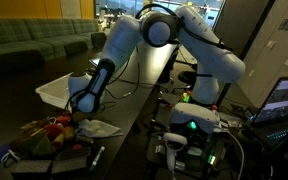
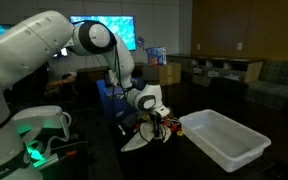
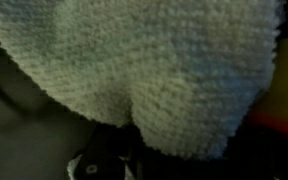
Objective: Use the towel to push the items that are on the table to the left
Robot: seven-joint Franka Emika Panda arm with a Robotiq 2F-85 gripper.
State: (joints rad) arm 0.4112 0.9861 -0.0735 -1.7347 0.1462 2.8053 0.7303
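1. Far left of the table, near its end: the items lie in a tight cluster of red, orange and dark pieces. All of them rest on the glossy black top.

2. Just behind the cluster, toward the far edge: a shallow white tray sits flat on the table, apart from the items.

3. Right of the tray: the gripper hangs low over the table at the end of the arm, which reaches down from the upper right. I read the jaws as closed. In the wrist view the towel fills much of the frame above the dark fingers, but whether the jaws are clamped on it I cannot tell.

4. Directly below and slightly right of the gripper: in an exterior view the off-white cloth spreads onto the table beside the cluster, with its lower part lying on the surface. Whether its edge touches the nearest piece I cannot tell.

5. At the right edge of the wrist view, a red and yellow piece shows just beside the cloth.

6. Nearer the front edge of the table, right of the cluster: a white marker with a green tip lies flat, separate from the rest.

7. Far right: the arm's base stands off the table's end, with green indicator lights lit.
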